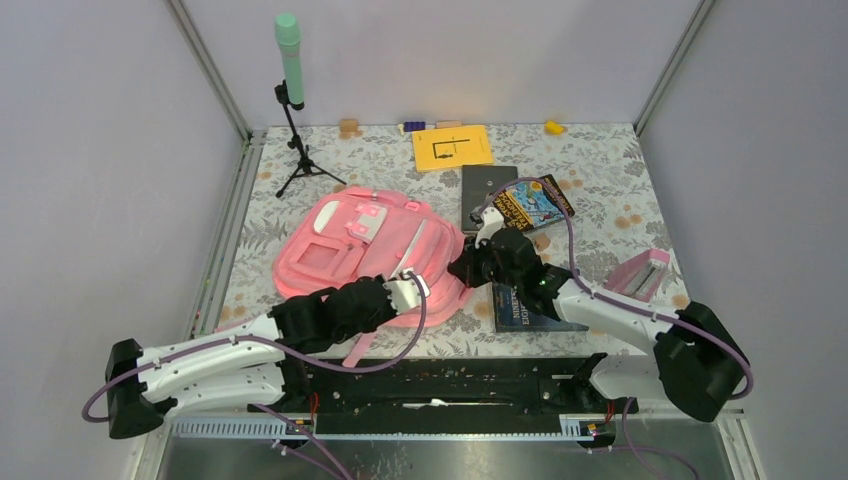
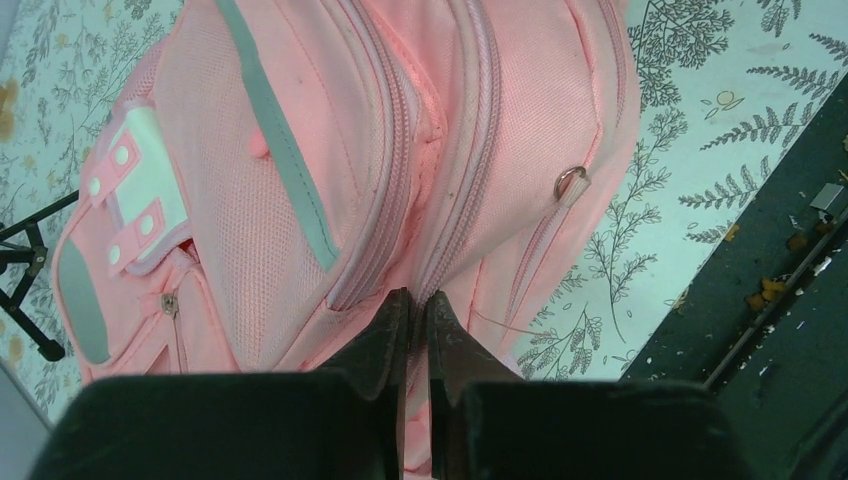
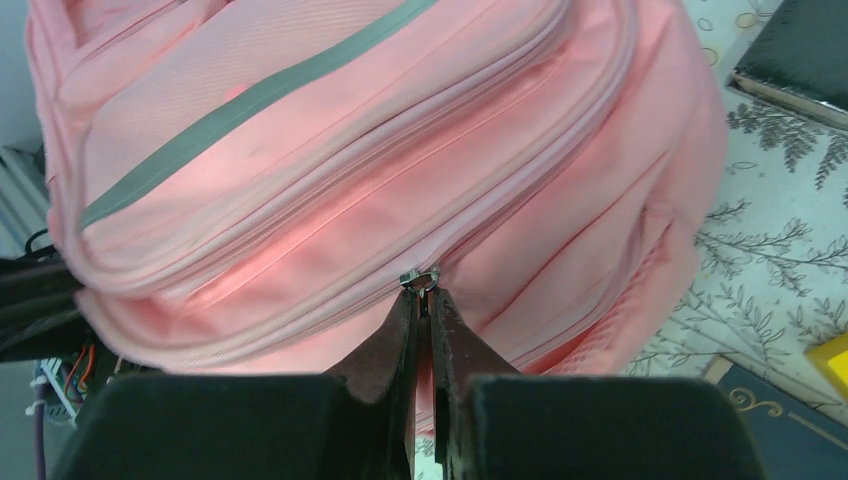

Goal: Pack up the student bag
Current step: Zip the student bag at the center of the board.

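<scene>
Lying flat on the floral surface (image 1: 620, 190), left of centre, the pink student bag (image 1: 345, 250) has its front pockets and pale strips facing up. The left gripper (image 1: 408, 288) sits at the bag's near edge. In the left wrist view its fingers (image 2: 385, 335) are pressed together against the fabric between two zipper lines; I cannot tell whether any cloth is pinched. A metal ring (image 2: 570, 182) hangs on the bag's side just beside them. The right gripper (image 1: 465, 270) meets the bag's right side, its fingers (image 3: 455, 335) clamped on a small metal zipper pull (image 3: 420, 277). Behind the bag are a yellow booklet (image 1: 452, 147) and a colourful book (image 1: 535, 203). A pink pencil case (image 1: 637, 273) lies well apart to the right, and a green microphone on a tripod (image 1: 289, 45) stands at the back left.
</scene>
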`<move>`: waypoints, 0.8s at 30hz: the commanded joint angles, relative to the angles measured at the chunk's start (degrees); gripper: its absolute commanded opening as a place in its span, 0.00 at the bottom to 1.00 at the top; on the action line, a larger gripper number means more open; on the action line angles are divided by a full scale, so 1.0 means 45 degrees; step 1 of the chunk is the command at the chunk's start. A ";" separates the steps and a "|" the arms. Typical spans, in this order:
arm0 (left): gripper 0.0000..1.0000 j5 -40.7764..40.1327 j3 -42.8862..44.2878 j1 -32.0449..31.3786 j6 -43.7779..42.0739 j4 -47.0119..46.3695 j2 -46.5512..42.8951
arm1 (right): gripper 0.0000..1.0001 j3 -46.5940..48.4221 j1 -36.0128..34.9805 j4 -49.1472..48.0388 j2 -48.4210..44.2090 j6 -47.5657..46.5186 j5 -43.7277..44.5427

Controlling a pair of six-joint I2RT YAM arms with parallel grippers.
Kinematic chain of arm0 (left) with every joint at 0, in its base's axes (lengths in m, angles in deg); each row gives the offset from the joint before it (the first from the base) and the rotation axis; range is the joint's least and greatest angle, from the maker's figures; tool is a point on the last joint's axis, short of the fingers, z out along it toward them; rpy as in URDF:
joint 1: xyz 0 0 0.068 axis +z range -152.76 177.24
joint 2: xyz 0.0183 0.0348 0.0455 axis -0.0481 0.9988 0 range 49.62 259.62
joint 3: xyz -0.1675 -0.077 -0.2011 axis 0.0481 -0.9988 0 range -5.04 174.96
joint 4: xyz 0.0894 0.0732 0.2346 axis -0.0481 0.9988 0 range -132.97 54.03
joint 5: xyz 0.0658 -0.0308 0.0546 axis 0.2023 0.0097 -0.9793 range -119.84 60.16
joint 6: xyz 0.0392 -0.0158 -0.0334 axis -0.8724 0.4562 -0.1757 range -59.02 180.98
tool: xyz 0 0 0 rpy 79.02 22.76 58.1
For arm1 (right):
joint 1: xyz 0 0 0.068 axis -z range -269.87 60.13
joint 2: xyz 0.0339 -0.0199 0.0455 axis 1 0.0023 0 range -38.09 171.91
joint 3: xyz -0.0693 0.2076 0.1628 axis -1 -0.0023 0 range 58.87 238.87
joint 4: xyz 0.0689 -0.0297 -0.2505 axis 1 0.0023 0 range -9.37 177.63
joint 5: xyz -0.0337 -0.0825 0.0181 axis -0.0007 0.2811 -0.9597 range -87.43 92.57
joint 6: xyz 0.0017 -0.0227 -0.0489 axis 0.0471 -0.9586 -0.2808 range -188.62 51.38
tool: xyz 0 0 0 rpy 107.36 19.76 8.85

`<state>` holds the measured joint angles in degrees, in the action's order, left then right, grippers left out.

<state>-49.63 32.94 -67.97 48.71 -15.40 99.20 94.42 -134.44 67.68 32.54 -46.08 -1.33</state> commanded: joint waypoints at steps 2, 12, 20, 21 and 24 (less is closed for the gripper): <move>0.00 -0.1280 0.0257 0.0038 0.0130 0.0607 -0.0556 | 0.00 0.0940 0.1312 -0.0500 0.1141 -0.0613 -0.0302; 0.86 0.0477 0.2027 0.0038 0.2657 -0.0920 0.0101 | 0.00 0.0238 0.1321 -0.1153 0.0716 -0.0348 -0.2014; 0.87 0.0157 0.4511 0.0019 0.4500 -0.2221 0.3942 | 0.00 -0.0249 0.1318 -0.1229 0.0467 -0.0119 -0.1895; 0.87 0.0135 0.4825 0.0019 0.4685 -0.2221 0.4414 | 0.00 -0.0242 0.1315 -0.1171 0.0458 -0.0102 -0.1829; 0.83 -0.0002 0.5281 -0.0001 0.4974 -0.2367 0.5475 | 0.00 -0.0216 0.1321 -0.1170 0.0356 0.0015 -0.1697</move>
<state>-48.74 53.07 -67.84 66.89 -22.74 119.83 93.35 -128.87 64.36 36.59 -46.91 -9.11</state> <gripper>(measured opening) 0.852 0.073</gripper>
